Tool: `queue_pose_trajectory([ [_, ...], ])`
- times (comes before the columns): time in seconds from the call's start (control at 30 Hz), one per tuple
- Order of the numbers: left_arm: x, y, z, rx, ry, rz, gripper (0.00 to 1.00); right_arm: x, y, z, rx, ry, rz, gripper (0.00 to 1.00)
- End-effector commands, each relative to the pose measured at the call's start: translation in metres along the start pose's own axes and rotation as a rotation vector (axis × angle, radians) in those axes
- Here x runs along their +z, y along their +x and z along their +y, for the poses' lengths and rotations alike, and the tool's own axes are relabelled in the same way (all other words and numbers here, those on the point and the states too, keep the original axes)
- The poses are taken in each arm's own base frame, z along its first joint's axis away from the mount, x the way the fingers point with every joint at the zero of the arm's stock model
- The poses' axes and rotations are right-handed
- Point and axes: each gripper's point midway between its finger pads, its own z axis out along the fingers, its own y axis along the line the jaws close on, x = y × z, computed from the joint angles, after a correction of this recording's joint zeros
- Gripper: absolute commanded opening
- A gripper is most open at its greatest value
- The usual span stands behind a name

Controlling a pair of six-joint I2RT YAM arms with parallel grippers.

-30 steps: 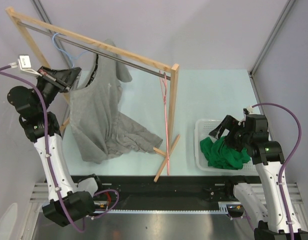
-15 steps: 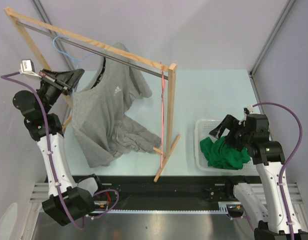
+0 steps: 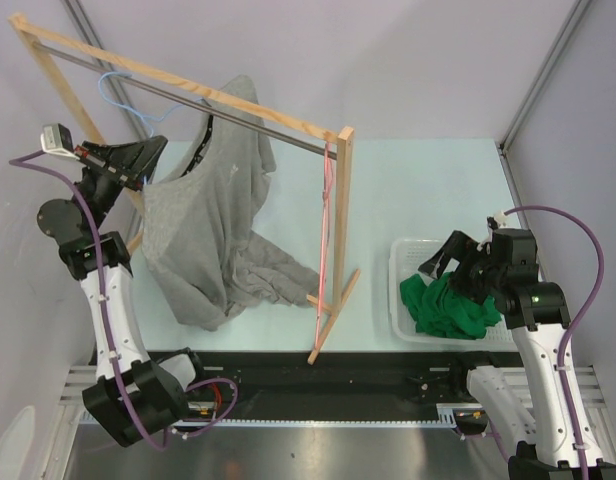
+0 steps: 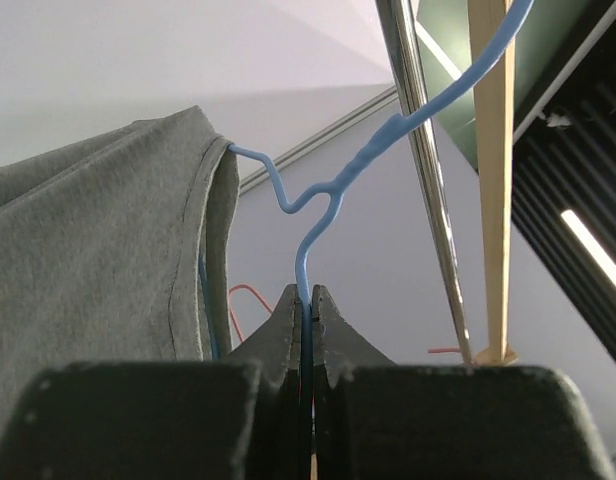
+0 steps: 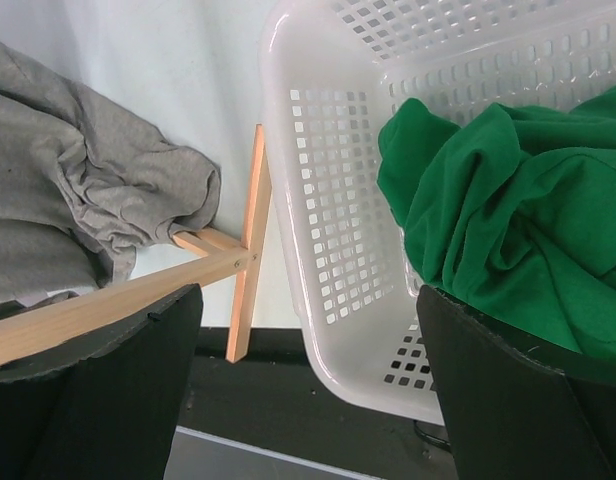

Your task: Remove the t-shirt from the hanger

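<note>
Hanging a grey cotton t-shirt [image 3: 213,220] off a thin blue wire hanger [image 3: 123,95] at the left end of the light wooden clothes rack [image 3: 345,200]. Hanging its upper part below the rack's steel rail [image 3: 278,128], trailing down the near side and pooling in crumpled folds on the pale teal tabletop [image 3: 428,190] by the rack's foot.

Pinching the hanger wire just below its twisted neck with the left claw [image 3: 153,152], fingers pressing together on the blue wire with the shirt's collar edge just beside them. Reaching the left arm up tall from its base, elbow bending outward to the left, wrist levelling off and pointing right towards the shirt. Crossing the hanger's hook over the rail in the wrist view; not telling whether touching.

Dangling a thin pink wire hanger [image 3: 328,220] near the rack's right post.

Hovering the right claw [image 3: 443,255] over the left rim of a white perforated plastic basket [image 3: 398,270], fingers spreading wide apart and gripping nothing. Rising the right arm from its base and folding forward at the wrist. Heaping a crumpled green cloth [image 3: 443,305] inside the basket.
</note>
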Motion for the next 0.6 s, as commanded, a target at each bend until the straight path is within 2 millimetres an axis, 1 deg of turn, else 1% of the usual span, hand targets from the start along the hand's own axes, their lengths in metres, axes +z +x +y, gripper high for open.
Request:
queue_pose_trajectory([
  [0.0, -0.005, 0.001, -0.032, -0.020, 0.124, -0.014, 0.00, -0.010, -0.005, 0.005, -0.033, -0.018, -0.034, 0.93],
  [0.17, -0.012, 0.006, -0.040, -0.068, 0.170, -0.022, 0.01, -0.008, -0.004, 0.009, -0.030, -0.027, -0.009, 0.93],
  [0.33, -0.017, 0.004, -0.049, -0.116, 0.235, -0.060, 0.00, -0.015, -0.006, 0.010, -0.034, -0.029, -0.025, 0.93],
  [0.57, -0.019, 0.001, -0.065, -0.121, 0.290, -0.069, 0.00, -0.015, -0.004, 0.009, -0.028, -0.023, -0.020, 0.93],
])
